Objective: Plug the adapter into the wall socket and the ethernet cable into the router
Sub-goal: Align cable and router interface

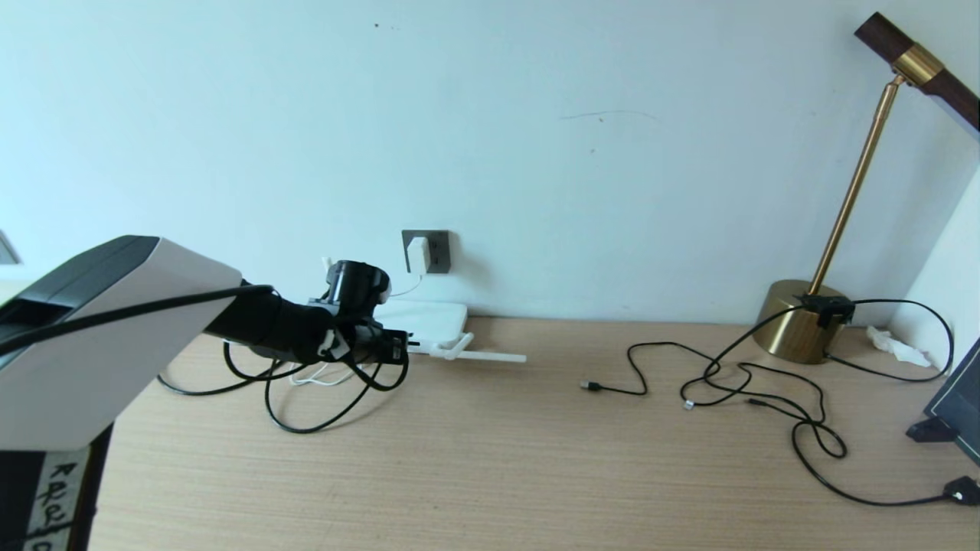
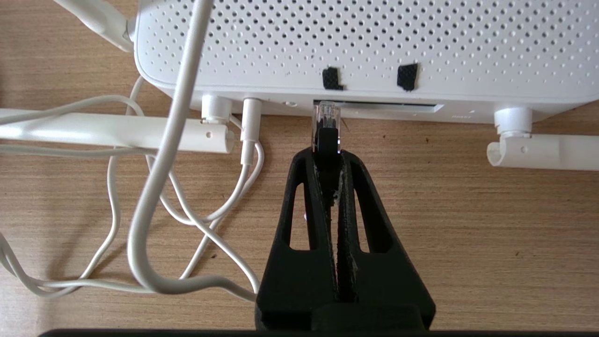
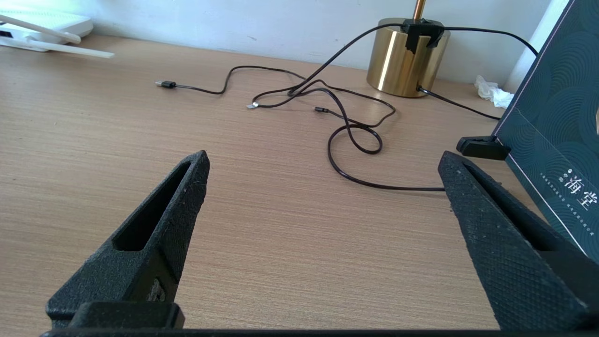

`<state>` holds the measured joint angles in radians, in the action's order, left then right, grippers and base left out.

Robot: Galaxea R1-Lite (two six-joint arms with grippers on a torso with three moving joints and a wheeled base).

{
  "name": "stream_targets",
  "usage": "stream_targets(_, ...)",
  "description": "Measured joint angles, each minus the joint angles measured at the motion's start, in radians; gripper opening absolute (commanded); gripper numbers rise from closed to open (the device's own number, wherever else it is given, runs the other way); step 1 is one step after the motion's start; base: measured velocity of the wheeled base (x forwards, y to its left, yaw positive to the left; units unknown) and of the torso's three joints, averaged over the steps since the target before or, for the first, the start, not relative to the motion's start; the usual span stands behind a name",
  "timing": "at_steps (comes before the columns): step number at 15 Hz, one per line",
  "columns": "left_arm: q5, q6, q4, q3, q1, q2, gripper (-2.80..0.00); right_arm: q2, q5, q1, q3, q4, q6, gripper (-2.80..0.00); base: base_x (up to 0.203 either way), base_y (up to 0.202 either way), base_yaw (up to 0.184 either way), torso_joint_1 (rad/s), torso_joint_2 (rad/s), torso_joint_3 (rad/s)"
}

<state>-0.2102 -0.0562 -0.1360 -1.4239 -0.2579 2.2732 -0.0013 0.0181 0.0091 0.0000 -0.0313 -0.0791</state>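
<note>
A: While the adapter point(image 1: 418, 254) sits in the wall socket point(image 1: 437, 250), where's the ethernet cable point(image 2: 326, 135)?
B: Left gripper point(image 2: 327, 154) pinches it, clear plug at the router point(image 2: 374, 47) port. Right gripper point(image 3: 323, 173) hangs spread over the table point(image 3: 262, 243).

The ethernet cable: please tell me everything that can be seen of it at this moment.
The ethernet cable is thick, black and round, ending in a small clear plastic plug. The left gripper is shut on it just behind the plug, which points at the port slot on the router edge, its tip at the opening; full insertion cannot be judged. In the head view its length lies in loops on the wooden table, below the left arm.
</note>
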Motion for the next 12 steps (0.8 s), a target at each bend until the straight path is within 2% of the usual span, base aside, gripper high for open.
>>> stream_targets(12,0.0,0.001,0.007,-0.034,0.0,0.022,-2.8,0.0,0.0,0.0,0.0,0.0,0.0,0.0,0.0,0.0,0.0,0.0,0.0,0.0)
